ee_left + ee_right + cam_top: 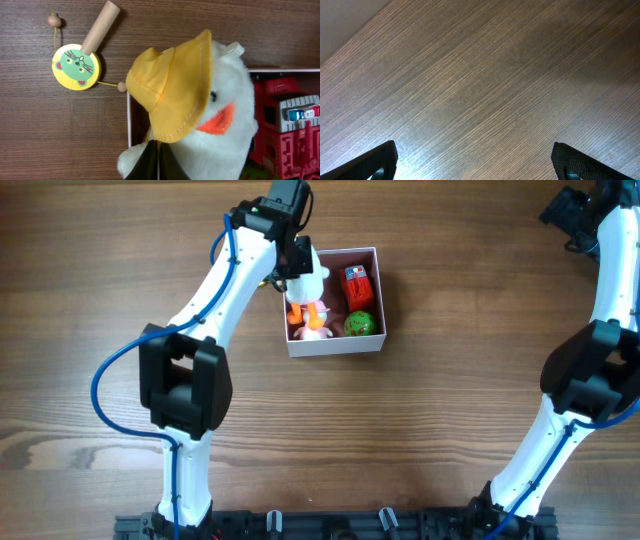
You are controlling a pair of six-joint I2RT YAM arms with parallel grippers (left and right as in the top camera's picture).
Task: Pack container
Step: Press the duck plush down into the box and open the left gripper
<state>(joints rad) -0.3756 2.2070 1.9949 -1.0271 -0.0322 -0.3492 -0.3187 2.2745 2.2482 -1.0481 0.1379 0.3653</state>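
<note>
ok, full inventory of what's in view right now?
container: 1, white walls, pink inside, centre of table
plush duck: 1, white, yellow hat, orange beak, at the container's left side
red toy truck: 1, red, in the container, far right corner
round toy: 1, green, in the container, near right corner
rattle drum: 1, yellow with green cat face, wooden handle, on the table just left of the container
table: 1, brown wood
left gripper: 1, black fingers, shut on the plush duck
right gripper: 1, black fingers, open over bare table, far right
</note>
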